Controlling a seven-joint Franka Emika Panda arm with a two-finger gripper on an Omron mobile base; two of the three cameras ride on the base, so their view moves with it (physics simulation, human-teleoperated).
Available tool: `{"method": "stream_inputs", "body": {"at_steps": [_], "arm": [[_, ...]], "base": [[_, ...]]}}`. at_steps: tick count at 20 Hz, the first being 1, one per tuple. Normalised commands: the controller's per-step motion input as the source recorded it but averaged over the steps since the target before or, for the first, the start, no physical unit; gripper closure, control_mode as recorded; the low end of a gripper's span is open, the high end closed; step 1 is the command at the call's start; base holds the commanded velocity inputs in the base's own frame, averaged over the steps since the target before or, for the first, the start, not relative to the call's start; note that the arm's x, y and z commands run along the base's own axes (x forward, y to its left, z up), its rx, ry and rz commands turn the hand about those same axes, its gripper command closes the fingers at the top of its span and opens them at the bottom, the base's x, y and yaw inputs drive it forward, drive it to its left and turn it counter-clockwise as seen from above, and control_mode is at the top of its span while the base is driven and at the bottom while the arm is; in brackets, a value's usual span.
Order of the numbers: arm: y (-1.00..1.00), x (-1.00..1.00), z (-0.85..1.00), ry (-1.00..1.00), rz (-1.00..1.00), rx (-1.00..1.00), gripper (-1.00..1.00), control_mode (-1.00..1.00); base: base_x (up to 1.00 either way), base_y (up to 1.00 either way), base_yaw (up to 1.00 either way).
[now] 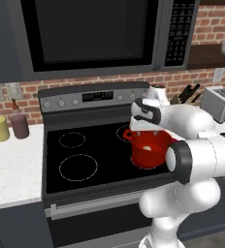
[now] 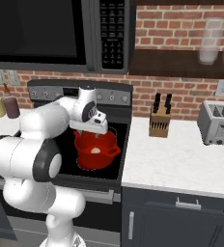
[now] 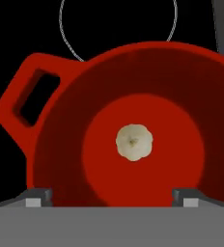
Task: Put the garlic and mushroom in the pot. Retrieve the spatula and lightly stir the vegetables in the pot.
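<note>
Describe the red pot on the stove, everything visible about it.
The pot is bright red, round and open-topped, with a looped side handle showing in the hand view; material looks glossy, like enamel. It stands upright on the black stovetop, at the front right burner. Inside, one small pale round garlic lies on the middle of its floor. The open claw hangs above it, touching nothing.

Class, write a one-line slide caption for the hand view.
Open gripper hangs above the red pot, the garlic lying alone on its floor.
</note>
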Motion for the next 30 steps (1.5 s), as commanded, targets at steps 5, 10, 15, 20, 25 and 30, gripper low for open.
{"method": "stream_inputs", "body": {"at_steps": [5,10,15,20,25,30], "arm": [[0.04,-0.98,0.8,-0.35,0.0,0.0,-1.0,-1.0],[0.0,-1.0,0.97,-0.24,0.0,0.04,-1.0,-1.0],[0.0,-1.0,0.92,-0.16,0.0,0.01,-1.0,-1.0],[0.28,-0.8,0.49,-0.06,0.0,0.0,-1.0,-1.0],[0.01,-0.04,0.19,0.13,0.0,0.0,-1.0,-1.0],[0.0,0.0,0.07,0.13,0.0,0.0,-1.0,-1.0]], "base": [[0.0,0.0,0.0],[0.0,0.0,0.0],[0.0,0.0,0.0],[0.0,0.0,0.0],[0.0,0.0,0.0],[0.0,0.0,0.0]]}}
